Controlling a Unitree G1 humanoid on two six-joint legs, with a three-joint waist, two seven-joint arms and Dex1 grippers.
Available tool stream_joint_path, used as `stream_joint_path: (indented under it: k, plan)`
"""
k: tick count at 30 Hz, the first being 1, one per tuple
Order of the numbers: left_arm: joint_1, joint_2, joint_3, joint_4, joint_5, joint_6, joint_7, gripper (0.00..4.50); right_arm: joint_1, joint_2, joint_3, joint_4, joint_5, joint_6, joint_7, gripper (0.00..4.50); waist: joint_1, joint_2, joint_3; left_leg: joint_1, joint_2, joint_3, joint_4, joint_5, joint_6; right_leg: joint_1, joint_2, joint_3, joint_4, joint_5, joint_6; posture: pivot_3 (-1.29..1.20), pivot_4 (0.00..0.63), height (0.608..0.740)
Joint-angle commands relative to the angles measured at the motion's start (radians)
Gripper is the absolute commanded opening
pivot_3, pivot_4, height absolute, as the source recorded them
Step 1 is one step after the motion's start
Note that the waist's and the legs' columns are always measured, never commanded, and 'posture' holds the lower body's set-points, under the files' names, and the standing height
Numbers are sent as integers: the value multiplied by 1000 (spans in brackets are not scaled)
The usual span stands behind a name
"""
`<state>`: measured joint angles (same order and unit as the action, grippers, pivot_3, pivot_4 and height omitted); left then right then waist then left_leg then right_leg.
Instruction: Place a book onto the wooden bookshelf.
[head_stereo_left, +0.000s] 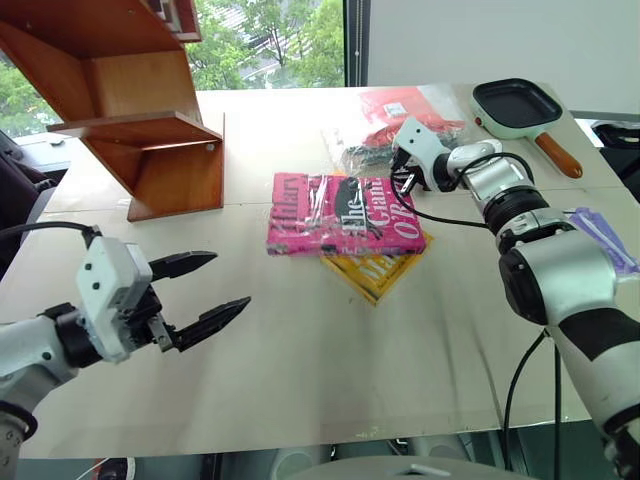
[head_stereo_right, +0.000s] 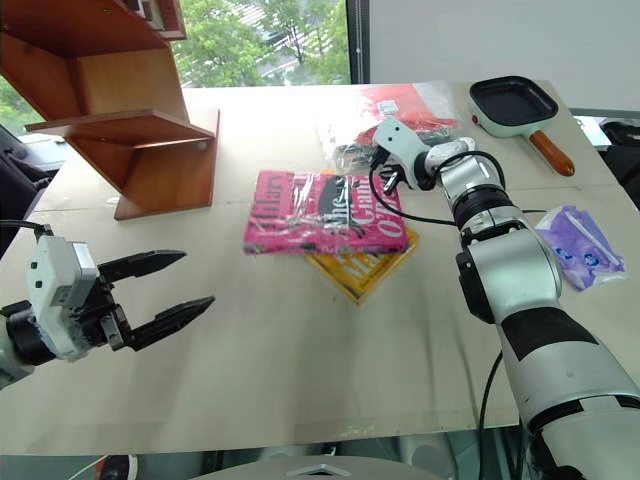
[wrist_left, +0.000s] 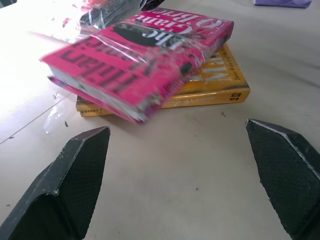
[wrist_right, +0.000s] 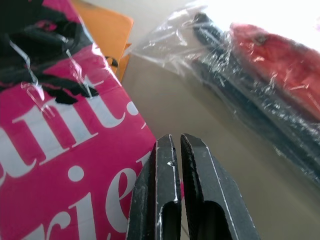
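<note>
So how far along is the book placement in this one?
Nothing done: the pink book lies on the yellow book, off the wooden bookshelf. In hand: shut right gripper at its edge; left gripper open, empty. Left: grasp, lift, shelve.

The pale table (head_stereo_left: 300, 390) is carrying the wooden bookshelf (head_stereo_left: 150, 140) at its far left; a yellow book (head_stereo_left: 380, 268) is lying mid-table; a plastic-wrapped bundle (head_stereo_left: 400, 115), a green pan (head_stereo_left: 515, 108) and a purple packet (head_stereo_right: 580, 245) are resting toward the right.

The glossy pink hardcover book (head_stereo_left: 345, 215) hides most of the yellow book (head_stereo_left: 378, 267) beneath; the reddish-brown wooden bookshelf (head_stereo_left: 130, 110) runs off the top edge.
</note>
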<state>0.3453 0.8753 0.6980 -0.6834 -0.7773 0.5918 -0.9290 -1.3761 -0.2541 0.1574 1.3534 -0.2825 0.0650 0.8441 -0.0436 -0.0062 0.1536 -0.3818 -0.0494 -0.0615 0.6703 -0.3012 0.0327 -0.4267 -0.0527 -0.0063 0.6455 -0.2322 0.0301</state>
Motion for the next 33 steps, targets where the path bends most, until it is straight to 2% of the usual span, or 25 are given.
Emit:
stream_joint_path:
  k: [1, 16, 23, 28, 33]
  plan:
    - [-8, 1, 13, -16, 1, -16, 6, 4500, -7, 11, 33, 8, -34, 40, 64, 60, -1, 0, 0, 0, 0, 0, 0, 0, 0, 0, 0, 0, 0, 0, 0, 0, 150, 720]
    - [1, -12, -4, -31, 5, -13, 33, 4500, -57, -1, -8, -8, 2, 27, 122, 60, 0, 0, 0, 0, 0, 0, 0, 0, 0, 0, 0, 0, 0, 0, 0, 0, 150, 720]
    - [-23, 4, -18, -7, 10, -13, 17, 4500, -68, -12, -29, -19, 37, 38, 218, 60, 0, 0, 0, -1, 0, 0, 0, 0, 0, 0, 0, 0, 0, 0, 0, 0, 150, 720]
    - [-21, 3, -20, 0, 16, -15, 7, 4500, -66, -2, -29, -36, 57, 40, 347, 60, -1, 0, 0, 0, 0, 0, 0, 0, 0, 0, 0, 0, 0, 0, 0, 0, 150, 720]
    - [-6, -4, 0, 3, 18, -12, 8, 4500, -63, 18, -26, -60, 75, 42, 400, 60, -1, 0, 0, 0, 0, 0, 0, 0, 0, 0, 0, 0, 0, 0, 0, 0, 150, 720]
